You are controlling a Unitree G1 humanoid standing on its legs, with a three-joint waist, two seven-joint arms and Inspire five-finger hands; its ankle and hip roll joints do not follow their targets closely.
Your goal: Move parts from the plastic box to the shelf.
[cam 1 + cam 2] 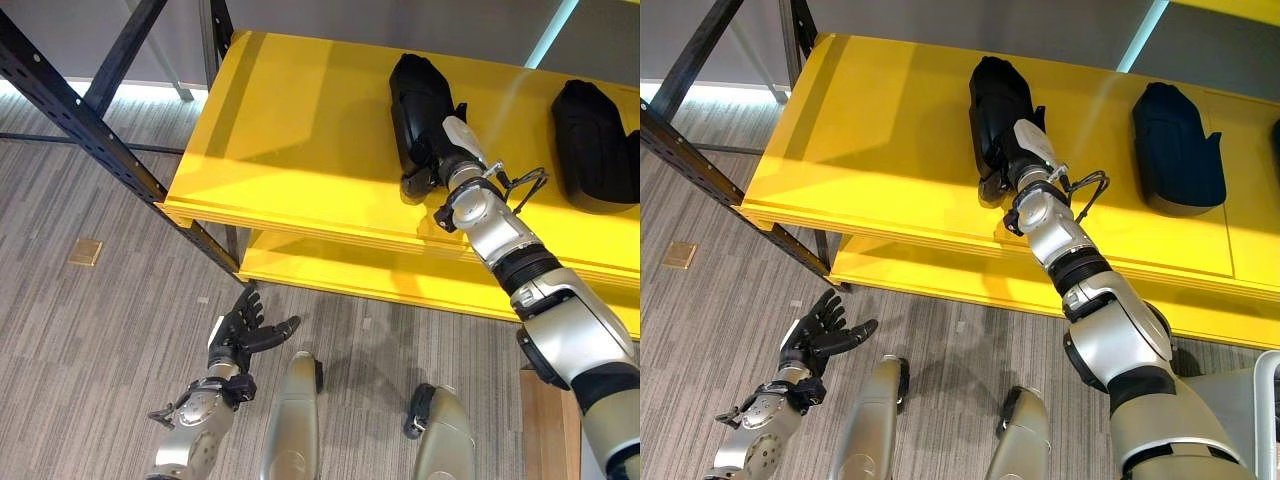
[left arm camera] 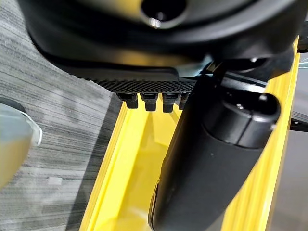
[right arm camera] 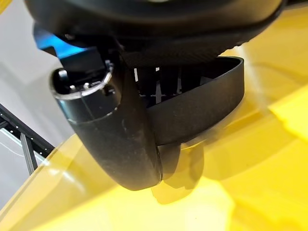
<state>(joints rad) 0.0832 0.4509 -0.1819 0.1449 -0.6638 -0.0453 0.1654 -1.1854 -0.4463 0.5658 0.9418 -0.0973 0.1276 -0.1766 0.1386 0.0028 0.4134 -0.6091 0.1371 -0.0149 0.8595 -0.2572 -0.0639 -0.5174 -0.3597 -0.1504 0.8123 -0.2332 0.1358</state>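
Note:
A black moulded part (image 1: pixel 420 100) lies on the upper yellow shelf board (image 1: pixel 290 130). My right hand (image 1: pixel 450 150) reaches onto the board and grips the part's near end. In the right wrist view its thumb (image 3: pixel 115 139) curls over the part's curved black rim (image 3: pixel 207 106), which rests on the yellow surface. A second black part (image 1: pixel 595 145) lies further right on the same board. My left hand (image 1: pixel 245 330) hangs low over the floor in front of the shelf, fingers straight and spread, holding nothing.
A lower yellow board (image 1: pixel 340 270) sits under the upper one. The shelf's black steel upright (image 1: pixel 90 130) slants across the left. A brass floor plate (image 1: pixel 85 252) lies on the grey floor. A wooden edge (image 1: pixel 548 430) shows at lower right.

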